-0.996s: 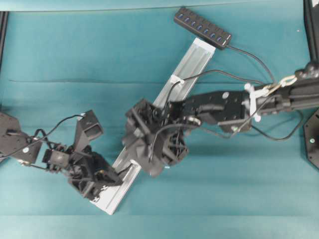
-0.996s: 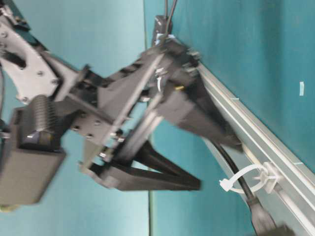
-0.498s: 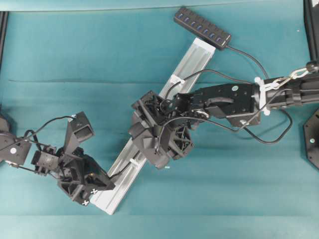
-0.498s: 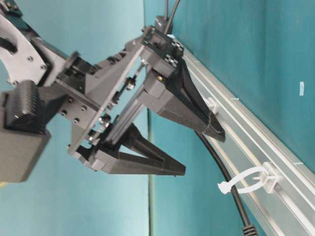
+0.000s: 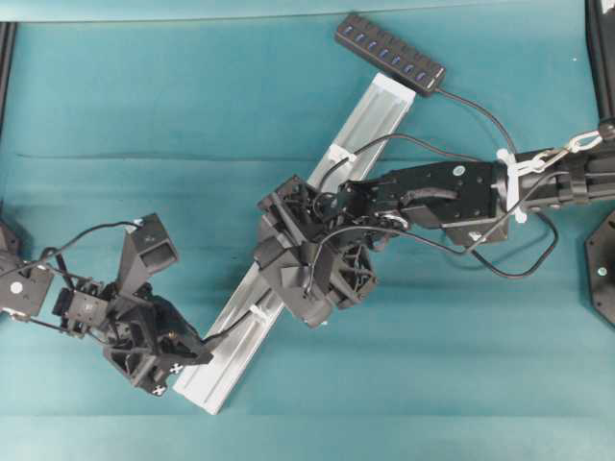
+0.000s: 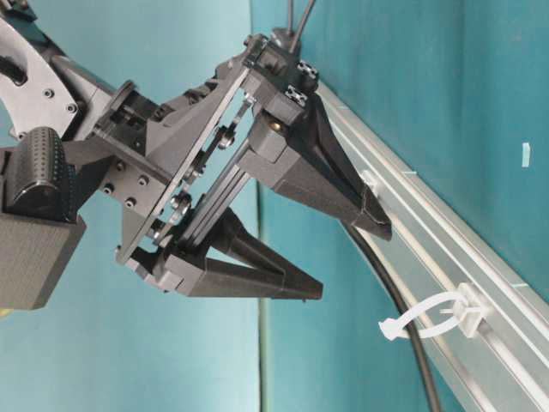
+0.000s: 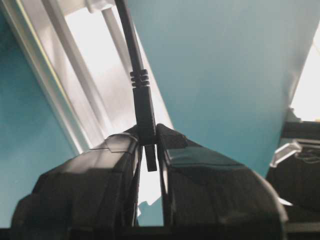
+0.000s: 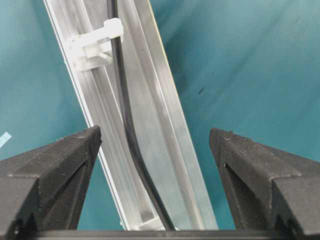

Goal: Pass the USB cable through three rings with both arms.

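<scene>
Left gripper [image 7: 148, 150] pinches USB cable [image 7: 141, 102] plug.

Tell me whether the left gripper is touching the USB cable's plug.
Touching. The left wrist view shows the left gripper with its jaws pinching the plug.

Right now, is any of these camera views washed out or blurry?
Left wrist view: the aluminium rail is blown out to white, though the plug stays sharp. Right wrist view: evenly lit, cable crisp. Table-level and overhead views: sharp, no glare.

The black USB cable [image 8: 131, 150] lies along the silver rail, threaded through a whitish ring [image 8: 96, 44] (translucent clip).
</scene>
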